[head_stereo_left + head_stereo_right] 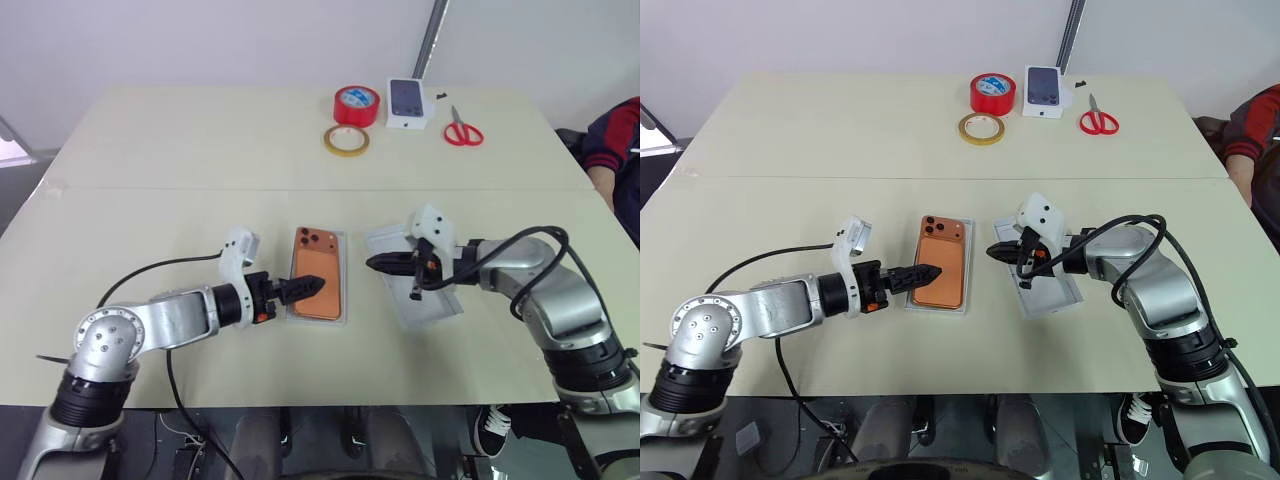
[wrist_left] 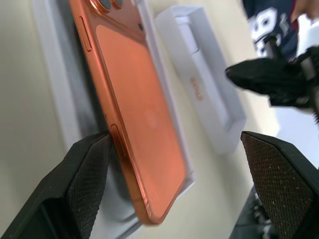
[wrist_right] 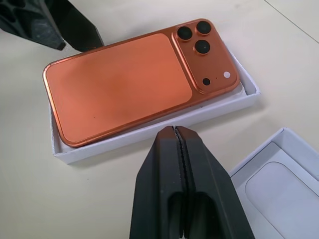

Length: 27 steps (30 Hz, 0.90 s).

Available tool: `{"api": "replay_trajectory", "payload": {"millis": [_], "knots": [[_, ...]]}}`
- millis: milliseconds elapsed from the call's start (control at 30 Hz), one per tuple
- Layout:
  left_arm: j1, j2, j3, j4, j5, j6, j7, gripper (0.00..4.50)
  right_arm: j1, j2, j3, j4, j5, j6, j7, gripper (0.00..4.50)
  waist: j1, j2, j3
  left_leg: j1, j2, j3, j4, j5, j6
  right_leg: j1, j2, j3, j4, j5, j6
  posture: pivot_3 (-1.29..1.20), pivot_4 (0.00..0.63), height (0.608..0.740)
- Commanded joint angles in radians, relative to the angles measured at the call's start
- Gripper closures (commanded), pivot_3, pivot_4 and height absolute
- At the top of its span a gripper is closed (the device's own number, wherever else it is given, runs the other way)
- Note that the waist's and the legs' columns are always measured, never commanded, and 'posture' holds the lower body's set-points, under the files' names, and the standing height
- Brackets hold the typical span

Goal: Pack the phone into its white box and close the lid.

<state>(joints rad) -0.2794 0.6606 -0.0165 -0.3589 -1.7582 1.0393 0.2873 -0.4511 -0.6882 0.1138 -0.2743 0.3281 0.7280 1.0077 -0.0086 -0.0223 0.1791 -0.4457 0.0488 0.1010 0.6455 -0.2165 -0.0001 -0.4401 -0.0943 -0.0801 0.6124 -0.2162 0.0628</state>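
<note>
One phone (image 3: pixel 124 82) lies inside the white box (image 3: pixel 149 130), uncovered.

The phone (image 1: pixel 318 284) lies in the white box (image 1: pixel 345 290) in the middle of the surface (image 1: pixel 200 150). The lid (image 1: pixel 425 300) lies just right of it. Two tape rolls (image 1: pixel 356 105), a small box (image 1: pixel 409 104) and scissors (image 1: pixel 462 130) lie at the far side.
</note>
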Motion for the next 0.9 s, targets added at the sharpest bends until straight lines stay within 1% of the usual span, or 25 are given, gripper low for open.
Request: {"api": "replay_trajectory", "payload": {"millis": [33,233,267,333,367,433,567,600,633,667,767,900], "knots": [[-0.013,0.041,0.03,-0.035,0.013,0.002,-0.053,0.22,-0.02,-0.016,-0.001,-0.026,0.007,-0.014,-0.002,4.5,0.0,0.0,0.0,0.0,0.0,0.0,0.0,0.0,0.0,0.0,0.0,0.0,0.0,0.0,0.0,0.0,0.15,0.74],[-0.017,0.101,0.052,-0.034,0.047,-0.005,-0.098,0.22,-0.028,-0.014,0.011,-0.022,-0.001,-0.02,-0.003,4.5,0.0,0.001,0.002,-0.001,0.0,0.0,0.0,0.0,0.0,-0.001,0.0,0.0,0.0,0.0,0.0,0.0,0.15,0.74],[-0.018,0.112,0.058,-0.038,0.076,-0.008,-0.111,0.22,-0.031,-0.013,0.016,-0.019,-0.006,-0.022,-0.006,4.5,0.0,0.001,0.002,-0.001,0.0,0.0,0.0,0.0,0.0,-0.001,0.0,0.0,0.0,0.0,0.0,0.0,0.15,0.74],[-0.012,0.156,0.075,-0.051,0.235,-0.036,-0.161,0.22,-0.059,-0.015,0.054,-0.004,-0.056,-0.022,-0.037,4.5,-0.002,0.002,0.003,-0.001,0.0,0.0,0.0,0.0,0.0,-0.001,0.0,0.0,0.0,0.0,0.0,0.0,0.15,0.74],[-0.009,0.184,0.07,-0.055,0.325,-0.047,-0.184,0.44,-0.075,-0.015,0.072,0.007,-0.082,-0.023,-0.056,4.5,-0.004,0.002,0.003,-0.001,0.0,0.0,0.0,0.0,0.0,-0.002,0.0,0.0,0.0,0.0,0.0,0.0,0.15,0.74],[0.002,0.218,0.059,-0.064,0.467,-0.083,-0.243,1.05,-0.107,-0.006,0.098,0.031,-0.108,0.009,-0.084,4.5,-0.004,0.003,0.004,-0.001,0.0,0.001,-0.001,0.0,0.0,-0.002,0.0,0.0,0.0,0.0,0.0,0.0,0.15,0.74],[0.01,0.236,0.032,-0.054,0.643,-0.12,-0.357,3.18,-0.141,-0.008,0.15,0.025,-0.145,0.028,-0.091,4.5,0.003,0.004,0.004,-0.002,0.0,0.001,-0.003,0.0,0.0,-0.005,-0.001,0.0,-0.002,0.0,0.0,0.0,0.15,0.74],[0.0,0.244,-0.001,-0.049,0.706,-0.128,-0.392,3.75,-0.154,-0.018,0.184,0.021,-0.176,0.028,-0.093,4.5,0.004,0.004,0.004,-0.004,0.0,0.001,-0.003,0.0,0.0,-0.006,-0.001,0.0,-0.003,0.0,0.0,0.0,0.15,0.74],[-0.007,0.246,-0.022,-0.046,0.756,-0.133,-0.421,4.2,-0.163,-0.025,0.207,0.019,-0.198,0.028,-0.094,4.5,0.003,0.004,0.004,-0.006,0.0,0.001,-0.003,-0.001,0.0,-0.006,-0.001,0.0,-0.003,0.0,0.0,0.0,0.15,0.74],[-0.014,0.243,-0.039,-0.042,0.795,-0.136,-0.447,4.43,-0.167,-0.033,0.229,0.016,-0.219,0.023,-0.093,4.5,0.004,0.004,0.004,-0.008,0.0,0.002,-0.003,-0.001,0.0,-0.008,-0.001,0.0,-0.003,0.0,0.0,0.0,0.15,0.74],[-0.066,0.224,-0.142,-0.027,0.92,-0.137,-0.537,4.43,-0.179,-0.023,0.279,0.011,-0.265,0.02,-0.106,4.5,0.007,0.003,0.004,-0.018,-0.001,0.002,0.0,0.0,0.001,-0.018,0.0,0.0,0.0,0.0,0.0,0.0,0.15,0.74],[-0.132,0.172,-0.243,0.002,1.035,-0.13,-0.63,4.43,-0.186,-0.017,0.335,0.019,-0.321,0.008,-0.11,4.5,0.02,0.003,0.004,-0.019,-0.001,0.003,0.002,0.002,0.003,-0.018,0.005,0.0,0.001,0.001,0.001,0.0,0.15,0.74]]}}
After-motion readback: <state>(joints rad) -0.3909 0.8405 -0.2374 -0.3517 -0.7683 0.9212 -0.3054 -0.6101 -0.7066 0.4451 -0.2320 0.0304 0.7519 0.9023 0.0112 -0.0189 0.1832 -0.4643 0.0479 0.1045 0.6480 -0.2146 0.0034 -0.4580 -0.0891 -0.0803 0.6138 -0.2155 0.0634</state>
